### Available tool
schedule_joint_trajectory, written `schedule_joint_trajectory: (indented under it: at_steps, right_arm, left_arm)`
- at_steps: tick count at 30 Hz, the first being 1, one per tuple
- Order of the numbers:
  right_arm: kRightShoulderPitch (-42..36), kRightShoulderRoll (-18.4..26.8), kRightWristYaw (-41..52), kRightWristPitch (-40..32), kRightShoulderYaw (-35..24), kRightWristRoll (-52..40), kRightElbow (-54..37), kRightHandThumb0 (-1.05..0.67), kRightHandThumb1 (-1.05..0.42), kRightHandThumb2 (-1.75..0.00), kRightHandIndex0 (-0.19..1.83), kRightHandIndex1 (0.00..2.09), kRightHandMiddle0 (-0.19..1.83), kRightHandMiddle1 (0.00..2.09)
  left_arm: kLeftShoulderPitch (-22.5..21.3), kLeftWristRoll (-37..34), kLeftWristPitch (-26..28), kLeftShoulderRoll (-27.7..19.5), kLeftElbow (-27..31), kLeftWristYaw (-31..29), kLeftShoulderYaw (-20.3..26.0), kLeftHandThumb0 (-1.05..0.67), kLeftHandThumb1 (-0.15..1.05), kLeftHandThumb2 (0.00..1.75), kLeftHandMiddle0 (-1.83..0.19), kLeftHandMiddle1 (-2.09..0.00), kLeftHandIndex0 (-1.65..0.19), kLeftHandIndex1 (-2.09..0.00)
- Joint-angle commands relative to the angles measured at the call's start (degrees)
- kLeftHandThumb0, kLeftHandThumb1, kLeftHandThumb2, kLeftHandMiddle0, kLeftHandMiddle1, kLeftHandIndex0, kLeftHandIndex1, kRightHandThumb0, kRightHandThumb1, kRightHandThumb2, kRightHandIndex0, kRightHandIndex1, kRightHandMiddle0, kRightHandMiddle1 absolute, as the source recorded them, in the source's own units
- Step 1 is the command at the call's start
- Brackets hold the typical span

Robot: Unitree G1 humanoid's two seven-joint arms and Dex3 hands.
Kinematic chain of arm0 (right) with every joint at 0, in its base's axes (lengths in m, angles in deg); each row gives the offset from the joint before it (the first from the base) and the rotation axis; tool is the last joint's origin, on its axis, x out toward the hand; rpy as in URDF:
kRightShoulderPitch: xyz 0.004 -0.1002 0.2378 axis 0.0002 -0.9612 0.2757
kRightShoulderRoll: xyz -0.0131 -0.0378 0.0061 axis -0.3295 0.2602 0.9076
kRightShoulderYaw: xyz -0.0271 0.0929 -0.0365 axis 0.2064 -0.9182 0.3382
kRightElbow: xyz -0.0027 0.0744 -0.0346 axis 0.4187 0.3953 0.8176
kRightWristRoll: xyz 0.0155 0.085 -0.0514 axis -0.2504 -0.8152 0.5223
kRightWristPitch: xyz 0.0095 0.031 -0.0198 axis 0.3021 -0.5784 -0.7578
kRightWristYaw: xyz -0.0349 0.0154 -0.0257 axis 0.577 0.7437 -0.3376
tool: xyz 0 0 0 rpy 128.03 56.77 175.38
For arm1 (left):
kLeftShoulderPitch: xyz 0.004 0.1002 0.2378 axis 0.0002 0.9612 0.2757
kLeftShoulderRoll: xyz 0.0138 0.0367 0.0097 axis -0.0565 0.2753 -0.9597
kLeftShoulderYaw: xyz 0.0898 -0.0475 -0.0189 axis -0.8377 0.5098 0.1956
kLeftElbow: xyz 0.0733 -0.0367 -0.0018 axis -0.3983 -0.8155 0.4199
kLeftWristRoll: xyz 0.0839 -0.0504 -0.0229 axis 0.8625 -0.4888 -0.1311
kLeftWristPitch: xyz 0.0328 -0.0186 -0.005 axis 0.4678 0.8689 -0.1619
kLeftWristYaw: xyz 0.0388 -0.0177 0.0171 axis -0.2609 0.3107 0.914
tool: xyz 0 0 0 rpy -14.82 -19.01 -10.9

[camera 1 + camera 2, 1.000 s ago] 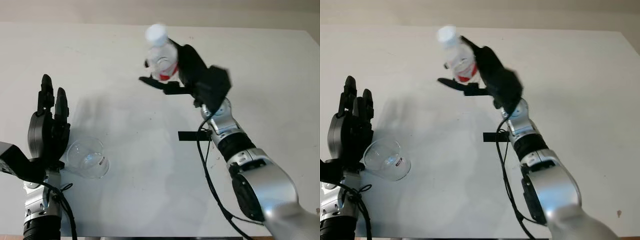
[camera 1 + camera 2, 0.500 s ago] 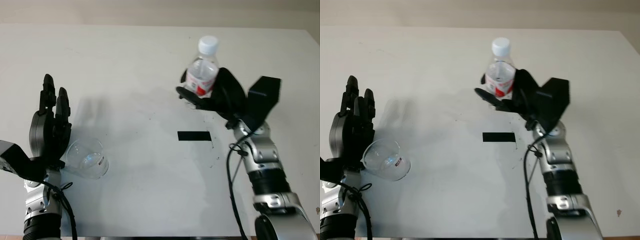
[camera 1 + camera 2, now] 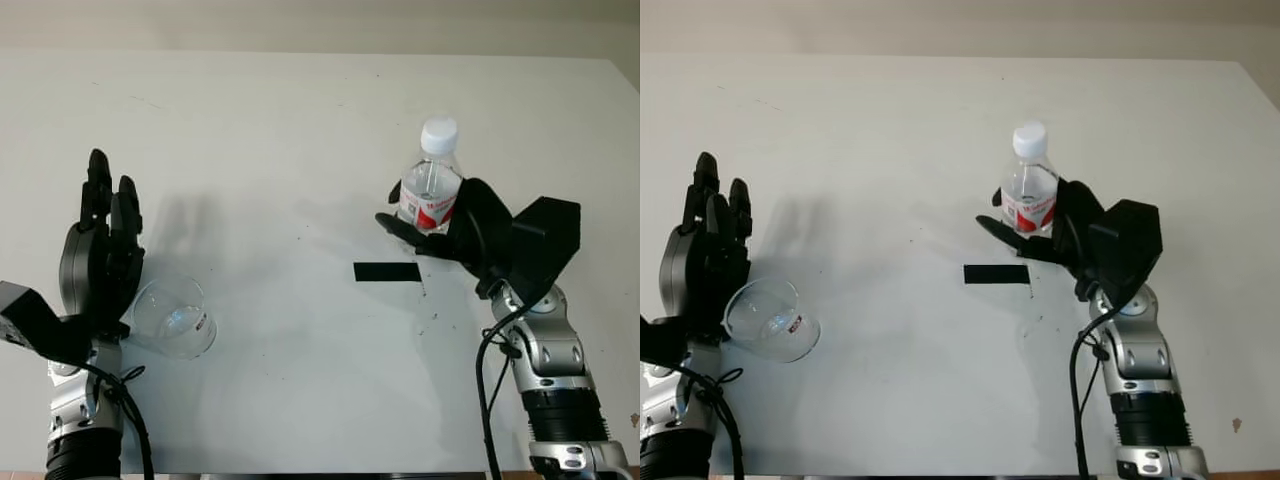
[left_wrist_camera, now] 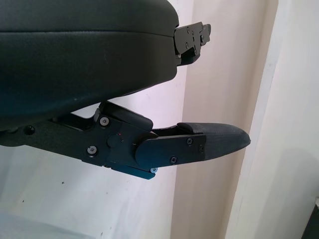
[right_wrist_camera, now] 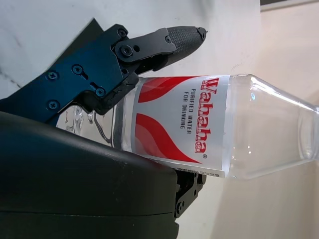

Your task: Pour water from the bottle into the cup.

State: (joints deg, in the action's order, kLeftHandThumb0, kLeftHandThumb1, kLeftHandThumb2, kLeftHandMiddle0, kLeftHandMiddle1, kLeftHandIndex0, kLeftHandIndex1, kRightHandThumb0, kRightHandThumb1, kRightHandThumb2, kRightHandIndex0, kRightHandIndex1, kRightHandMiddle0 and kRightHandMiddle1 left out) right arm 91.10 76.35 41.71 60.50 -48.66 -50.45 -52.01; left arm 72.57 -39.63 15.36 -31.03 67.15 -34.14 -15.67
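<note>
Right eye view: right robot hand around bottle.

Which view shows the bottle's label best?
The right wrist view: the bottle is close up in the right hand, its red "Wahaha" label readable. The two eye views show the whole capped bottle upright, its label small.

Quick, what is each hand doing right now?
Left hand: open, beside the cup.
Right hand: shut on the bottle.
</note>
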Motion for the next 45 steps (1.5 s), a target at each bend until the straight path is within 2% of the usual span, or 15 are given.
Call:
schedule_joint_trajectory:
  at_steps: [1,12,23,25,29,33,35,36,37,38,40,43,45]
  right_arm:
    - [-0.5,-1.0,0.1,-0.6,0.0,-0.8,-0.7,-0.47,-1.05,-0.41,0.93,2.09,0.68,2.09]
    - [-1.5,-5.0,-0.6,-8.0,0.5,-3.4,-3.5,-0.48,-1.05,-0.44,0.98,2.09,0.68,2.09]
    - [-2.6,-5.3,0.2,-6.7,1.6,-2.7,-2.9,-0.50,-1.05,-0.45,0.96,2.09,0.64,2.09]
    - [-3.0,-5.0,1.0,-5.9,1.7,-2.8,-2.8,-0.51,-1.05,-0.46,0.93,2.09,0.63,2.09]
    - [-3.9,-4.9,3.5,-1.8,1.7,-3.0,-1.5,-0.51,-1.05,-0.43,0.71,2.06,0.51,2.09]
    - [-5.0,-4.0,6.4,8.6,3.1,-0.5,2.2,-0.54,-1.05,-0.38,0.55,1.73,0.36,1.86]
    - [-5.7,-3.8,7.9,13.5,3.5,0.2,4.7,-0.58,-1.05,-0.31,0.48,1.23,0.31,1.51]
    - [-6.1,-3.9,8.9,14.5,3.5,-0.4,5.5,-0.59,-1.05,-0.29,0.49,1.08,0.31,1.40]
    - [-6.5,-4.1,9.7,15.2,3.5,-0.9,6.0,-0.60,-1.05,-0.22,0.47,0.72,0.31,1.13]
    - [-6.8,-4.3,10.3,15.7,3.5,-1.3,6.4,-0.60,-1.05,-0.19,0.50,0.47,0.36,0.91]
    - [-7.4,-4.6,10.5,16.7,3.7,-1.2,6.7,-0.62,-1.05,-0.15,0.50,0.16,0.41,0.52]
    - [-8.2,-5.0,9.8,17.3,4.0,-0.6,6.7,-0.64,-1.05,-0.14,0.45,0.05,0.42,0.30]
    - [-8.8,-5.3,9.1,17.5,4.0,-0.4,6.9,-0.66,-1.05,-0.13,0.42,0.03,0.41,0.25]
  left_arm:
    - [2.0,-0.1,0.5,0.5,-0.4,0.0,0.2,-0.76,1.05,0.52,0.19,0.00,0.19,0.00]
    - [2.1,0.7,-0.5,-0.1,-0.7,0.1,0.4,-0.76,1.05,0.52,0.19,-0.03,0.19,0.00]
    - [2.1,0.8,-0.7,-0.1,-0.5,0.1,0.4,-0.76,1.05,0.54,0.19,-0.03,0.19,0.00]
    - [2.3,0.7,-0.7,-0.2,-0.2,0.0,0.5,-0.76,1.05,0.54,0.19,-0.03,0.19,0.00]
    - [2.3,0.2,-0.6,-0.3,-0.3,-0.4,0.8,-0.75,1.05,0.54,0.19,-0.03,0.19,0.00]
    - [2.0,0.0,-0.8,-0.5,-0.8,-1.0,1.1,-0.75,1.05,0.54,0.19,-0.02,0.19,0.00]
    - [1.9,-0.1,-0.8,-0.5,-0.9,-1.2,1.2,-0.75,1.05,0.55,0.19,0.00,0.19,0.00]
    - [1.8,-0.1,-0.8,-0.5,-0.9,-1.2,1.2,-0.75,1.05,0.55,0.19,0.00,0.19,0.00]
    - [1.8,-0.1,-0.8,-0.5,-0.9,-1.2,1.3,-0.75,1.05,0.54,0.19,-0.01,0.19,0.00]
    - [1.8,-0.1,-0.9,-0.5,-1.0,-1.3,1.3,-0.75,1.05,0.54,0.19,-0.01,0.19,0.00]
    - [1.8,-0.1,-1.1,-0.6,-1.1,-1.6,1.4,-0.75,1.05,0.55,0.19,-0.01,0.19,0.00]
    - [1.9,0.0,-1.2,-0.6,-0.8,-1.4,1.5,-0.74,1.05,0.56,0.19,0.00,0.19,0.00]
    - [2.0,-0.2,-1.2,-0.6,-0.8,-1.6,1.6,-0.74,1.05,0.56,0.19,0.00,0.19,0.00]
